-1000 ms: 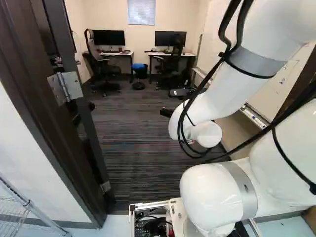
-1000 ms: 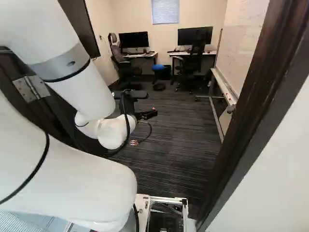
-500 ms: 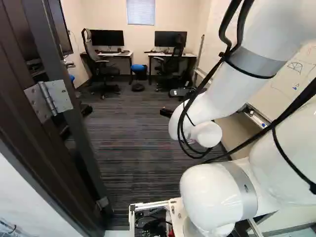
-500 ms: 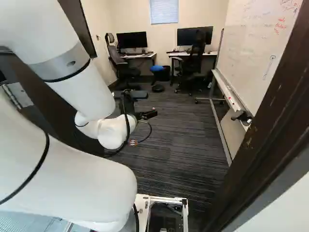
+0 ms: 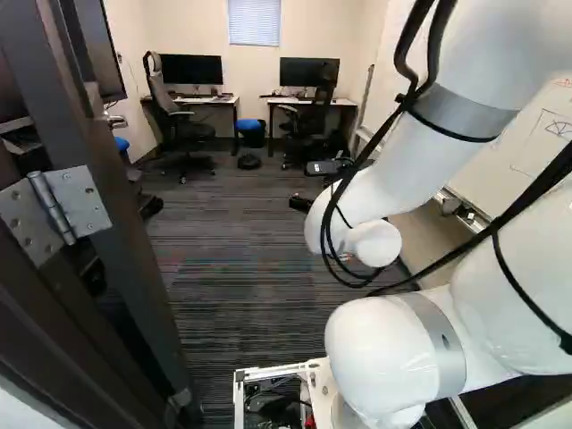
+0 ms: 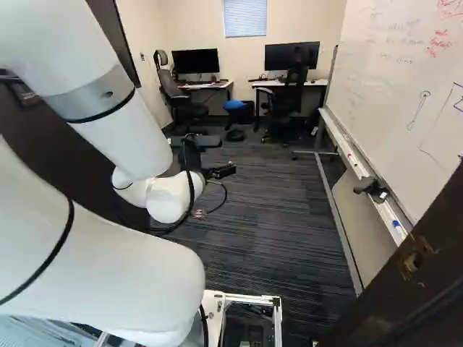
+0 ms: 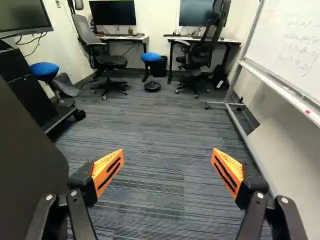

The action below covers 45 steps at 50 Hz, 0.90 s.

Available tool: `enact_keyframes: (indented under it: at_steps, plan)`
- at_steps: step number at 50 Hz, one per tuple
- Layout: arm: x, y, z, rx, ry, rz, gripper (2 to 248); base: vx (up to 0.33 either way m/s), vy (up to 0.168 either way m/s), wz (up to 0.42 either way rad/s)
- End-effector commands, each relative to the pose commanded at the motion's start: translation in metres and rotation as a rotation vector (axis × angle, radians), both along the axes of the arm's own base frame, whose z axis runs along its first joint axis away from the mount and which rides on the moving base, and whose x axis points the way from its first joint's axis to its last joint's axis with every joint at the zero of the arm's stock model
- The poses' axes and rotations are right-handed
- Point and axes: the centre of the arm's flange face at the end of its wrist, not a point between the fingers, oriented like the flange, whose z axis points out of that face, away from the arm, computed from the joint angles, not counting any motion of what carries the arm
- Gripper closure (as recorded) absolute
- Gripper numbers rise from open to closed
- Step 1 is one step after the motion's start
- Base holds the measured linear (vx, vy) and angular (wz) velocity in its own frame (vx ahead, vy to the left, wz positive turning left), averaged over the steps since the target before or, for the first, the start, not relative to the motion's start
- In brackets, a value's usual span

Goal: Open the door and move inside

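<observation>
Above striped carpet (image 7: 150,150), my gripper (image 6: 227,170) spreads its fingers wide apart, gripping nothing; the door (image 5: 125,277) stands open at the left of the left base view, hinged to its dark frame (image 5: 54,313).

The door (image 5: 121,255) stands open at my ten o'clock, dark and upright, swung inward into the room. Its narrow edge faces me, a silvery screwed hinge (image 5: 51,207) high on it and another bit of metal (image 5: 181,399) low down. Toward my eleven o'clock, beyond that edge, I see a silvery lever handle (image 5: 114,120). My own arm hides part of its dark face.
</observation>
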Motion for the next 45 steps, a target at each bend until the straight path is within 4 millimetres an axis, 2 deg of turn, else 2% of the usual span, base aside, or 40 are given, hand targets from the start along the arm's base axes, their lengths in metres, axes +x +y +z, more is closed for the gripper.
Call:
enact_keyframes:
  at_steps: [45]
  plan:
    - [0.0,0.0,0.0,0.0,0.0,0.0,3,0.177,0.004,-0.004]
